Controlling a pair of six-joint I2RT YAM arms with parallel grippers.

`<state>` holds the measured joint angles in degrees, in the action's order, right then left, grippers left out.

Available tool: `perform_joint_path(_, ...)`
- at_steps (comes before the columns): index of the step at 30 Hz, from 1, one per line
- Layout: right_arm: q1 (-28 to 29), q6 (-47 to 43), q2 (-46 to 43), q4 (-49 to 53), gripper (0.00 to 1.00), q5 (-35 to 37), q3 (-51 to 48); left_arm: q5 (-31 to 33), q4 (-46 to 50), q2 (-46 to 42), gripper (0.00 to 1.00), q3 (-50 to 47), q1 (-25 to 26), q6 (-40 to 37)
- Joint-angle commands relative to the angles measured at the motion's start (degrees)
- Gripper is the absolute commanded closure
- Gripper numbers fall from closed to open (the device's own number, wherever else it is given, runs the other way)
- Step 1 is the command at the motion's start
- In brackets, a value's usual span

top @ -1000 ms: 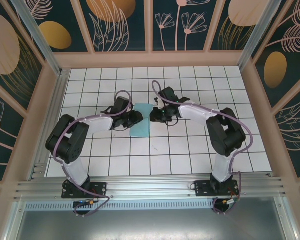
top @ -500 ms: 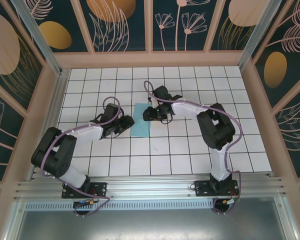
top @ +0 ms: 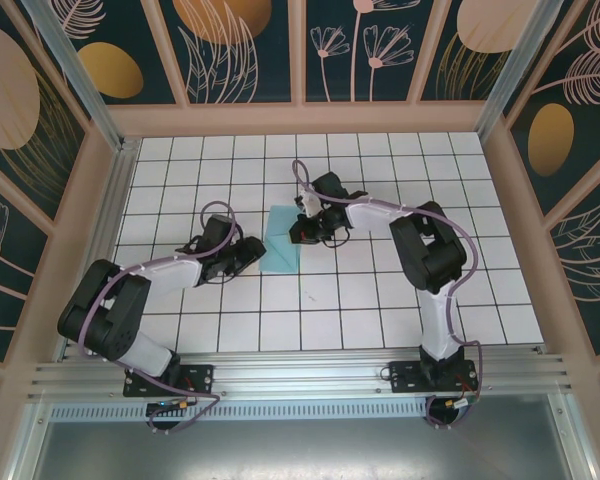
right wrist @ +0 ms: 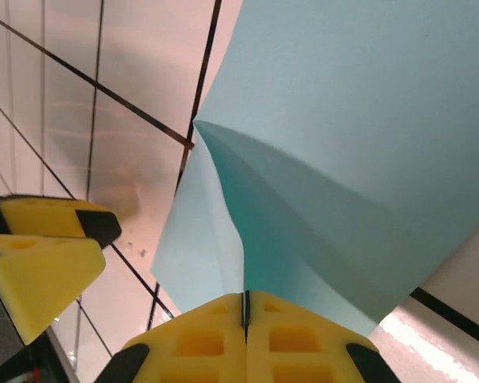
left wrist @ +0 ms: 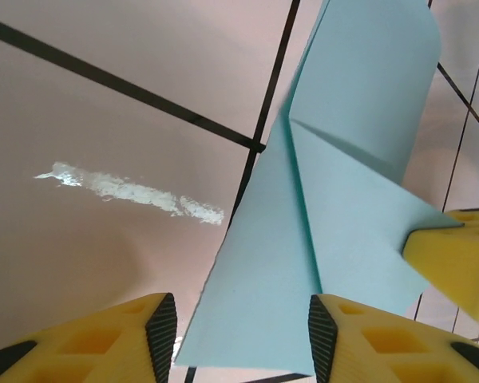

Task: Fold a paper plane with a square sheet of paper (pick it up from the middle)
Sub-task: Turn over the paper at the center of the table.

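Observation:
The square sheet of paper (top: 281,249) is light turquoise and lies folded on the white tiles between the two arms. In the left wrist view the paper (left wrist: 335,191) has a diagonal flap folded over it, and its near corner lies between the fingers of my left gripper (left wrist: 242,339), which stand apart without touching it. My left gripper (top: 249,252) sits at the sheet's left edge. My right gripper (top: 301,233) is at the right edge. There my right gripper (right wrist: 245,307) is shut on the paper (right wrist: 343,152), pinching up a ridge.
The tiled table (top: 330,320) is boxed in by wooden-framed walls (top: 300,118) on three sides. An aluminium rail (top: 300,375) runs along the near edge by the arm bases. A white scuff (left wrist: 128,190) marks a tile left of the sheet.
The left arm has drawn back to the left of the sheet and its jaws have widened. The right gripper has closed on the sheet's right edge, and that edge now stands up.

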<state>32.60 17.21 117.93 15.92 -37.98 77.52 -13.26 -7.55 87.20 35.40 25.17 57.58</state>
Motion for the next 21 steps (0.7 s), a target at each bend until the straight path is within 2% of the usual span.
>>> perform_joint_path(1, -0.9, 2.4, -1.4, -4.6, 0.95, -7.6, -2.3, -3.6, -7.1, -2.6, 0.47, -3.4, -0.7, 2.4)
perform_joint_path(6, -3.2, 9.3, -2.8, -9.6, 0.95, -13.0, -3.6, -10.0, -16.4, -3.2, 0.42, -7.6, -0.8, 5.3)
perform_joint_path(13, -4.5, 18.8, -5.0, -16.6, 0.95, -16.8, -5.3, -11.1, -22.8, -5.5, 0.32, -11.6, -0.7, 9.1)
perform_joint_path(18, -4.7, 23.5, -5.9, -18.9, 0.95, -16.0, -5.4, -12.0, -35.1, -4.5, 0.29, -14.9, 1.7, 18.1)
perform_joint_path(21, -4.7, 27.4, -6.3, -21.6, 0.95, -15.4, -5.8, -9.6, -45.7, -3.9, 0.28, -17.9, 3.5, 26.2)
